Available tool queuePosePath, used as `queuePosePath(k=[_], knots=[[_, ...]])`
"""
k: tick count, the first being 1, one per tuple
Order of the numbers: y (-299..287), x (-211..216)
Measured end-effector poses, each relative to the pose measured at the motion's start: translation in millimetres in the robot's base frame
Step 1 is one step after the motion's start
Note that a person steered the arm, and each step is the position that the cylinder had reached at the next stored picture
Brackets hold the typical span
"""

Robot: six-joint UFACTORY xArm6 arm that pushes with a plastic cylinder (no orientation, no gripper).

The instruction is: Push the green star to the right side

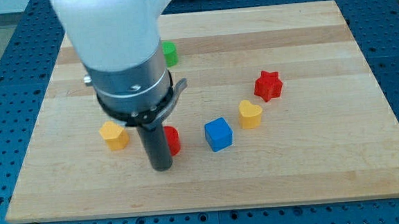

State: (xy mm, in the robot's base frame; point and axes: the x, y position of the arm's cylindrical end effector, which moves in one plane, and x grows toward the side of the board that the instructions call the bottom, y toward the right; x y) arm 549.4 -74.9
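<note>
Six blocks sit in view on the counter. My tip touches the red block — no fingers to set. The green cylinder lies near the view's top, half hidden behind my arm — well apart from my tip.

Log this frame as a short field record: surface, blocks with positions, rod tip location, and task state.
surface: wooden board on a blue perforated table
task block: green star, not discernible in view; position can't be told
other blocks: red star right of centre; yellow heart; blue cube; yellow block at left; red block partly behind the rod; green cylinder partly behind the arm
my tip: lower left of centre, beside the red block, far below the green cylinder
task state: not discernible whether the green star is on the right side yet
</note>
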Motion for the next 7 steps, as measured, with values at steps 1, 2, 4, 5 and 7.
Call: queuePosePath(k=[1, 2, 4, 5, 7], knots=[[3.6, -16.3], [3.6, -15.0], [-87.1, 22.3], [-155.3, 14.4], [-163.1, -81.7]])
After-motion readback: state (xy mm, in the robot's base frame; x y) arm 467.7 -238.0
